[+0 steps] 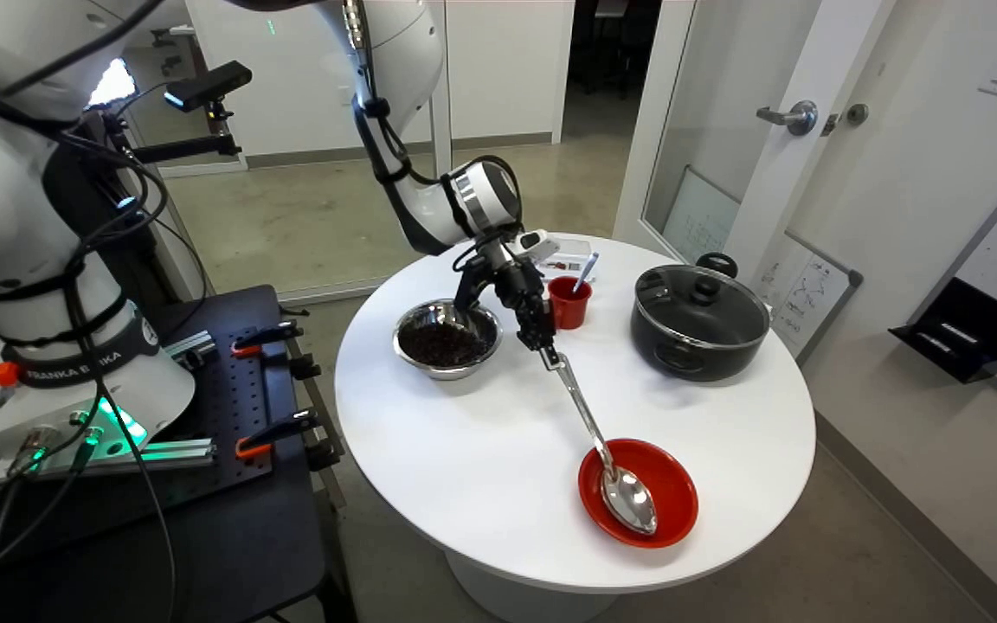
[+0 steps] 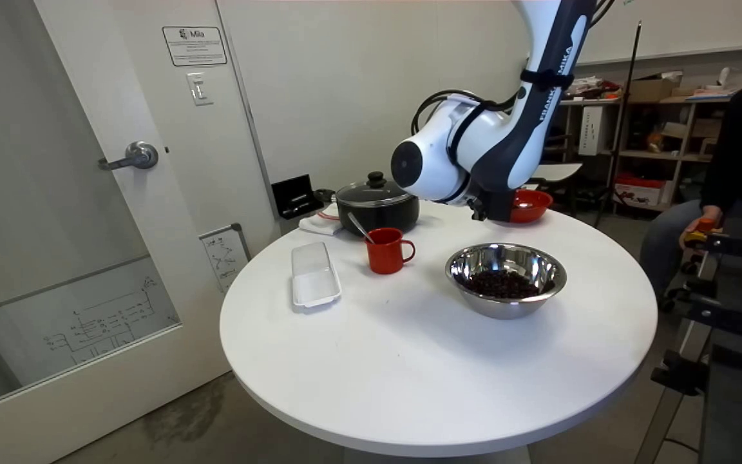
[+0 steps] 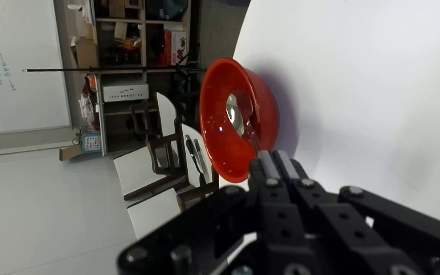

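My gripper (image 1: 552,356) is shut on the handle of a large metal spoon (image 1: 630,500). The fingers (image 3: 277,158) are close together in the wrist view, with the spoon handle running out from their tips. The spoon's bowl-shaped end (image 3: 235,114) lies within the outline of a red bowl (image 1: 678,497), tilted down; I cannot tell whether it touches the bottom. The red bowl also shows in the wrist view (image 3: 220,152) and, partly hidden by the arm, in an exterior view (image 2: 542,205). A steel bowl (image 2: 506,309) with dark small pieces stands nearer the robot base (image 1: 451,374).
A black lidded pot (image 1: 697,350) stands on the round white table (image 1: 481,467). A red mug (image 2: 385,254) with a utensil in it stands near the pot. A white open container (image 2: 316,283) lies beside the mug. A person sits beyond the table (image 2: 741,148).
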Action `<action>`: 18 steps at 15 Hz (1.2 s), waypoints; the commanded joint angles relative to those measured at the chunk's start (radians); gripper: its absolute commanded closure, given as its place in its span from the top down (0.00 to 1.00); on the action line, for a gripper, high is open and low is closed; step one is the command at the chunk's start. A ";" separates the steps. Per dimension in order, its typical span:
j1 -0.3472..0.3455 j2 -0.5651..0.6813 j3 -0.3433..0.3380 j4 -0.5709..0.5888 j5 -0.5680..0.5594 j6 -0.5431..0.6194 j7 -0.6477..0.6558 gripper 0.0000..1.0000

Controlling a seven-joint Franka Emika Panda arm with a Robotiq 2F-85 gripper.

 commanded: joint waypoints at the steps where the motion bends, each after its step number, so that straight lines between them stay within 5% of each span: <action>1: 0.018 -0.077 0.025 -0.060 -0.046 -0.039 0.070 0.01; 9: 0.005 -0.355 0.110 -0.272 -0.050 -0.001 0.229 0.01; 13: -0.069 -0.580 0.140 -0.415 0.020 0.174 0.216 0.01; 18: -0.188 -0.756 0.067 -0.503 0.138 0.510 0.051 0.01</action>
